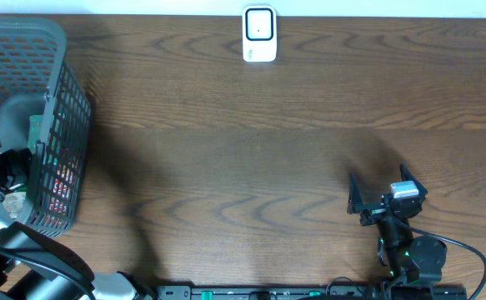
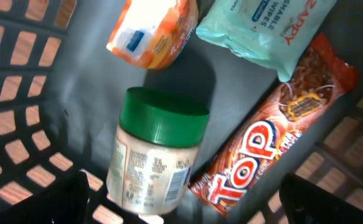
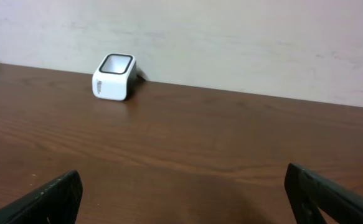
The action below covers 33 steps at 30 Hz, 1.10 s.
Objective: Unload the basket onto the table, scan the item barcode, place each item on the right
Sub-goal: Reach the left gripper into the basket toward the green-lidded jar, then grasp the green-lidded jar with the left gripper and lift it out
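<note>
left gripper point(image 2: 190, 202) spread wide, empty — over jar point(image 2: 158, 152) | jar to be clasped squarely across its body, label point(image 2: 145, 177) kept unobscured

the right arm point(image 1: 411, 250) is black, with a silvery wrist block point(image 1: 404, 192) and a looping black cable point(image 1: 474, 254); the right pincer point(image 1: 380, 190) is black; the left arm point(image 1: 34, 254) is black and grey.

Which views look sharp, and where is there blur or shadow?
Overhead: soft shadows on the brown wooden table beside the grey plastic basket. Left wrist: the green-lidded jar is fairly sharp, its label print blurred. Right wrist: the small white scanner is clear; the near jaws are dark and blurred.
</note>
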### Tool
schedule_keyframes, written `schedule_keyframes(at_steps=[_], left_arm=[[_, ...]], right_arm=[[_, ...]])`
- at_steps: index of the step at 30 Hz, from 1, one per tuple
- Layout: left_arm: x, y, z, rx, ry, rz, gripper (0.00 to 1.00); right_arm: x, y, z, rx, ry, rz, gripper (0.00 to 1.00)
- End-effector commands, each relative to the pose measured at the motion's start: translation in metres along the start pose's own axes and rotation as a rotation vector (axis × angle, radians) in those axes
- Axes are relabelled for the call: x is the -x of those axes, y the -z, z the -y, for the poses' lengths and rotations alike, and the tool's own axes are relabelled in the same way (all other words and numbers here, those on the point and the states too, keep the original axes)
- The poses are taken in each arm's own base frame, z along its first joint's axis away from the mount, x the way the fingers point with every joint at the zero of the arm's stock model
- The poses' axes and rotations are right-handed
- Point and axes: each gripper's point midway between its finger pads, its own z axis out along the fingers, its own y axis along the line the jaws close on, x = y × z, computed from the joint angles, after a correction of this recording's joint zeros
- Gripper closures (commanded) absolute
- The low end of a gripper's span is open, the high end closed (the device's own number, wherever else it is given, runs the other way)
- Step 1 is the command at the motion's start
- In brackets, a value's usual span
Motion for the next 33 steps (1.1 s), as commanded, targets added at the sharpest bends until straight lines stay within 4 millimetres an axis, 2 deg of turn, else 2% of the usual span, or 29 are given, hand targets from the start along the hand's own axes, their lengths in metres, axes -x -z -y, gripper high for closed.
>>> schedule_keyframes(at_steps=[1, 5, 10, 17, 24, 28, 30, 33], left_arm=[[-0.010, -0.017, 0.000, -0.001, -0.073, -0.034, 0.02], [-0.015, -0.030, 0.001, 0.000, -0.108, -0.045, 0.02], [-0.020, -0.042, -0.016, 0.086, -0.103, -0.081, 0.02], [-0.024, -0.061, -0.028, 0.085, -0.067, -0.111, 0.02], [-0.037, -0.092, -0.028, 0.062, 0.018, -0.195, 0.02], [-0.044, -0.101, -0.025, 0.048, 0.028, -0.230, 0.01], [-0.045, -0.102, -0.025, 0.048, 0.049, -0.236, 0.06], [-0.047, -0.101, -0.024, 0.049, 0.087, -0.244, 0.22]], right_arm=[[-0.001, 0.000, -0.002, 0.010, -0.012, -0.004, 0.01], [-0.001, 0.000, -0.002, 0.010, -0.012, -0.004, 0.01], [-0.001, 0.000, -0.002, 0.010, -0.013, -0.004, 0.01], [-0.001, 0.000, -0.002, 0.010, -0.013, -0.004, 0.01], [-0.001, 0.000, -0.002, 0.010, -0.012, -0.004, 0.01], [-0.001, 0.000, -0.002, 0.010, -0.012, -0.004, 0.01], [-0.001, 0.000, -0.002, 0.010, -0.012, -0.004, 0.01], [-0.001, 0.000, -0.002, 0.010, -0.012, -0.004, 0.01]])
